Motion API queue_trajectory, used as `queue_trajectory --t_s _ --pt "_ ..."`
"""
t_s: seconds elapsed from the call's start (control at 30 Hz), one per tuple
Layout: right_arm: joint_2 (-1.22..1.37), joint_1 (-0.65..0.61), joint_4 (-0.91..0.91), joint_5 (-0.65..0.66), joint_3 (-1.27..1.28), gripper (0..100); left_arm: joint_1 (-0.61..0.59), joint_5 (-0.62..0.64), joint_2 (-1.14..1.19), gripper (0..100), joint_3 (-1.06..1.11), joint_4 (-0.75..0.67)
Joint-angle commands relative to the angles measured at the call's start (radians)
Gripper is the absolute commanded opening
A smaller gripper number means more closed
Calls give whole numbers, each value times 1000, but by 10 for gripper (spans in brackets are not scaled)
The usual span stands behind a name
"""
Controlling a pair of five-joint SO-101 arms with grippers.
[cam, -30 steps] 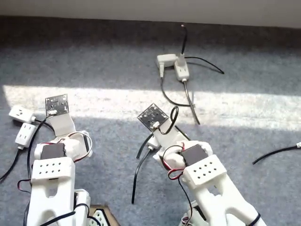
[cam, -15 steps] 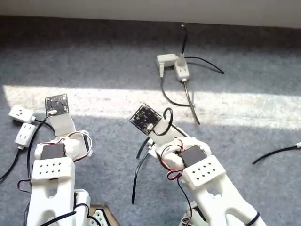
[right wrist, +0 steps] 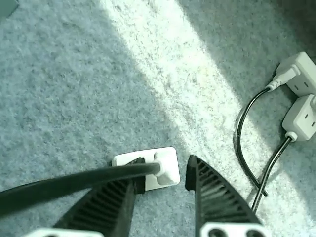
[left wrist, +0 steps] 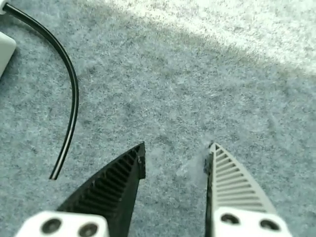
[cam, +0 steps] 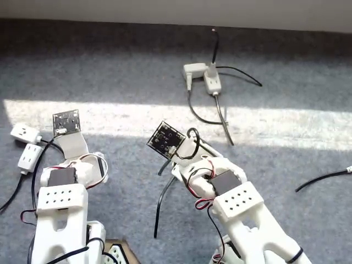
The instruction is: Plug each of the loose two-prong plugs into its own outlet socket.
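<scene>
A white outlet socket, with a plug [right wrist: 165, 170] on a thick black cord [right wrist: 64, 183] standing in it, lies flat on the grey carpet. My right gripper [right wrist: 165, 159] stands open over it, one black finger [right wrist: 118, 197] beside the cord and the other finger [right wrist: 210, 190] just past the socket's end. Farther off lie two white outlet sockets [right wrist: 301, 74] [right wrist: 303, 116] with black cords [right wrist: 247, 143] running from them. My left gripper [left wrist: 177, 144] is open just above bare carpet, a thin black cord [left wrist: 69, 98] to one side. In the high view the right arm [cam: 220, 187] is at centre and the left arm [cam: 60, 187] at the left.
Two more white sockets [cam: 25, 132] [cam: 28, 157] lie at the left edge beside the left arm. The far pair of sockets [cam: 203, 77] sits near the back wall. A black cord [cam: 160, 201] trails between the arms, and another cord [cam: 324, 177] enters from the right.
The right arm's wrist has swung to the left in the high view, over the plug's end of the cord. The left arm has stayed still.
</scene>
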Motion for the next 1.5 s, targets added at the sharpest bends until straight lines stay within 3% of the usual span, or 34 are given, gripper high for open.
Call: queue_trajectory --t_s 0.0,0.57,0.93,1.3,1.47 --pt "4 -10 -24 18 30 146 -1 6 -8 214 -4 -12" --pt "-2 -58 -177 14 142 146 -1 6 -8 214 -2 -12" --pt "-10 59 -147 18 76 148 21 5 -8 214 -2 -12" --pt "-8 -73 -153 -29 61 148 13 6 -10 213 -2 -28" --pt "-8 -76 -226 -68 61 149 13 6 -12 213 -2 -26"
